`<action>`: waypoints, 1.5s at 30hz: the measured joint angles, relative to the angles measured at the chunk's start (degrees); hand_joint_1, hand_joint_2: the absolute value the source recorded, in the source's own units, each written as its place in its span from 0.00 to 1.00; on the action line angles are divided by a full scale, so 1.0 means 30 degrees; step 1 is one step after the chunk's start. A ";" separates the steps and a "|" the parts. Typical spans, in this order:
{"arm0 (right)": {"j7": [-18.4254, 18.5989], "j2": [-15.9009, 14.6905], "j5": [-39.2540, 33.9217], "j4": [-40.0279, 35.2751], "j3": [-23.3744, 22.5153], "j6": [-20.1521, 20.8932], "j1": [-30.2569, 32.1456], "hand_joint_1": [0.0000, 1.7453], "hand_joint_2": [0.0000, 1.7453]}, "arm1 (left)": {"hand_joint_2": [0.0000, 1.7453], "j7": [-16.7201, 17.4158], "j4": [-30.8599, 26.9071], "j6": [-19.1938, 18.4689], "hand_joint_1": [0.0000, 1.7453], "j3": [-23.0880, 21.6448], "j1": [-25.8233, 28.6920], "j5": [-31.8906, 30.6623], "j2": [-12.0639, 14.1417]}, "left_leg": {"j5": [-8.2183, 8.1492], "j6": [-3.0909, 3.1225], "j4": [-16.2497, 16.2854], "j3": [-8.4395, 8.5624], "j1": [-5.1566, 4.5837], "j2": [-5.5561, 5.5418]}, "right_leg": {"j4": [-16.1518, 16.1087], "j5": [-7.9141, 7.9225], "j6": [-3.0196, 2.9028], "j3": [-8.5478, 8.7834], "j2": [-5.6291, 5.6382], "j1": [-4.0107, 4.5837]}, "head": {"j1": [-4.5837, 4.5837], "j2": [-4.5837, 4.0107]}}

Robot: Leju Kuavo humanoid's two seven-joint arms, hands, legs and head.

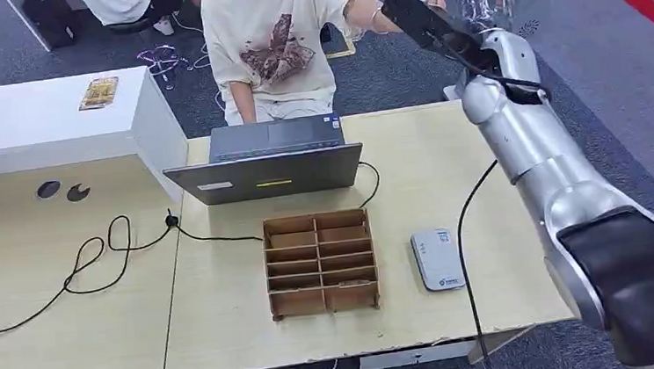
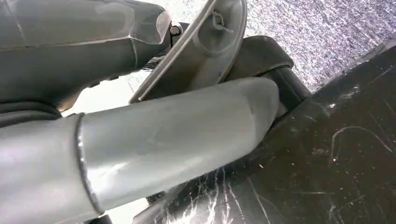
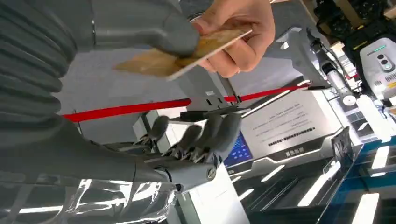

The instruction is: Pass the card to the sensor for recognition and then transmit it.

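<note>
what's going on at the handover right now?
The right robot hand is raised beyond the far right corner of the light wooden table, where a person's hand holds a thin tan card against its grey thumb; its dark fingers are apart below the card. The white rounded card sensor lies untouched beside the brown cardboard divider box. The left robot hand hangs low.

Tan card (image 3: 187, 58); grey hand (image 3: 187, 154); brown slotted box (image 1: 320, 262); white sensor (image 1: 437, 259); dark grey laptop (image 1: 268, 158); black cable (image 1: 109, 254); pale wood table (image 1: 229, 324).
</note>
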 joint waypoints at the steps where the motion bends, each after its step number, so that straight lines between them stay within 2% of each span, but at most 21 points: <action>1: 0.0000 0.0000 0.0000 0.0057 0.0000 0.0000 -0.0015 0.94 1.00 | 0.00 -0.0007 0.0000 0.0000 0.00 0.0000 0.0000 0.0000 0.0000 | 0.0000 0.0000 0.0002 0.0001 0.0000 0.0000 | 0.0000 0.0000 0.0000 0.0000 0.0000 0.0000 | -0.0001 0.0007; 3: -0.0007 0.0000 0.0000 0.0182 0.0000 -0.0015 -0.0048 0.91 1.00 | 0.00 -0.0007 0.0000 0.0000 0.00 0.0000 0.0001 0.0000 0.0000 | 0.0000 0.0000 0.0002 0.0000 0.0000 -0.0001 | 0.0000 0.0000 0.0000 0.0000 -0.0001 0.0000 | 0.0000 0.0007; 11: -0.0248 -0.0007 -0.0153 0.0393 0.0000 -0.0343 -0.0156 0.90 1.00 | 0.00 0.0000 0.0000 0.0015 0.00 0.0000 0.0002 0.0073 0.0000 | 0.0000 0.0000 0.0005 0.0007 0.0001 0.0002 | -0.0001 0.0000 0.0000 -0.0002 0.0001 0.0000 | 0.0000 0.0007; 13: -0.0327 -0.0029 -0.0240 0.0386 -0.0036 -0.0546 -0.0154 0.94 1.00 | 0.00 0.0000 0.0000 0.0022 0.00 0.0000 0.0004 0.0088 0.0007 | 0.0000 0.0000 0.0005 0.0008 0.0001 0.0002 | -0.0002 0.0000 0.0000 -0.0003 0.0001 0.0001 | 0.0000 0.0007; 14: -0.0394 -0.0066 -0.0336 0.0386 -0.0066 -0.0642 -0.0143 1.00 1.00 | 0.00 -0.0007 0.0000 0.0029 0.00 0.0000 0.0004 0.0088 0.0001 | 0.0000 0.0000 0.0006 0.0008 0.0001 0.0002 | -0.0001 0.0000 0.0000 -0.0003 0.0002 0.0000 | -0.0007 0.0007; 20: -0.0816 -0.0386 -0.0889 -0.0045 -0.0270 -0.1363 0.0223 1.00 1.00 | 0.00 0.0000 0.0000 0.0044 0.00 0.0000 0.0008 0.0168 0.0008 | 0.0000 0.0000 0.0008 0.0010 0.0000 0.0002 | -0.0006 0.0000 0.0000 -0.0004 0.0009 0.0000 | -0.0007 0.0007; 24: -0.1407 -0.0890 -0.2487 -0.1430 -0.0853 -0.1238 0.1206 1.00 1.00 | 0.00 -0.0007 0.0007 0.0102 0.00 0.0000 0.0036 0.0489 0.0008 | -0.0001 0.0001 0.0011 0.0008 0.0000 -0.0001 | -0.0010 0.0000 0.0001 -0.0003 0.0000 0.0000 | 0.0000 0.0007; 31: -0.2798 -0.2201 -0.7237 -0.4468 -0.2945 0.0679 0.3498 1.00 1.00 | 0.00 -0.0277 0.0036 0.0211 0.00 0.0248 0.0137 0.1348 0.0008 | -0.0004 0.0002 0.0012 0.0000 -0.0001 -0.0010 | -0.0017 0.0000 0.0002 -0.0005 -0.0003 -0.0001 | 0.0000 0.0007; 39: -0.3868 -0.4330 -1.3236 -0.6403 -0.5279 0.4959 0.5457 1.00 1.00 | 0.00 -0.0299 0.0051 0.0269 0.00 0.0706 0.0260 0.1836 0.0029 | -0.0006 0.0005 0.0015 0.0000 -0.0004 -0.0009 | -0.0020 0.0002 0.0003 -0.0006 -0.0004 -0.0004 | -0.0007 0.0007; 45: -0.3876 -0.6435 -1.7846 -0.6477 -0.5566 0.8818 0.6140 1.00 1.00 | 0.00 -0.0350 0.0058 0.0357 0.00 0.0984 0.0289 0.2062 0.0037 | -0.0008 0.0008 0.0017 -0.0009 -0.0004 -0.0016 | -0.0022 0.0003 0.0006 -0.0005 -0.0026 -0.0005 | 0.0000 0.0007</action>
